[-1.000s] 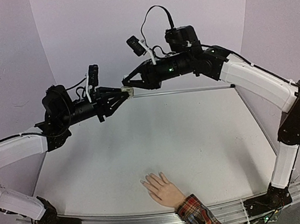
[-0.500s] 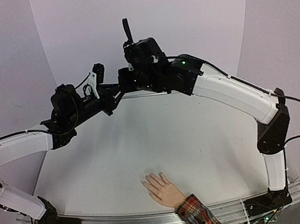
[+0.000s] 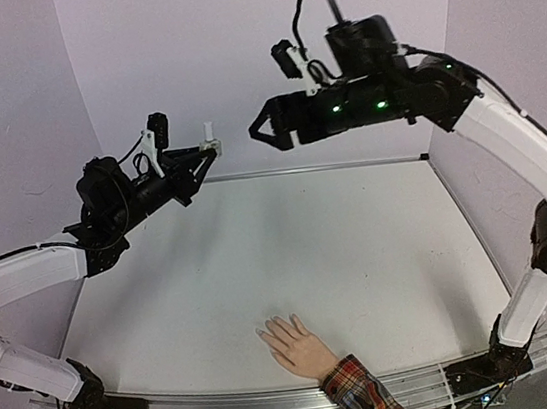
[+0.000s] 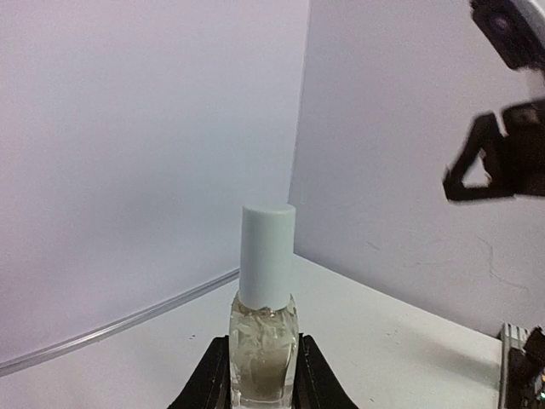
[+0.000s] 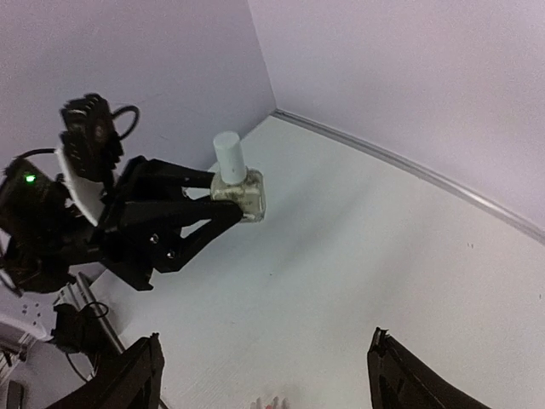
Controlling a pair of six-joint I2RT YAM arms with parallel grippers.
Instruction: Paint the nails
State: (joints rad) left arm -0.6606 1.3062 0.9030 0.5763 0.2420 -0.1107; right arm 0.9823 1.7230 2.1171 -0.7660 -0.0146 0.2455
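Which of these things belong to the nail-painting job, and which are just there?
Part of the job: the nails on the mannequin hand; the polish bottle, gripped in the left claw; the right claw, open and empty.
Just there: the table; the plaid cuff; the metal rail at the near edge.

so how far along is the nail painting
Early. Done: the polish bottle is raised, gripped by the left gripper. In hand: its white cap is still on, and the right gripper is open, apart from it. Left: uncapping, then all the painting; the nails on the mannequin hand have no brush anywhere near them.
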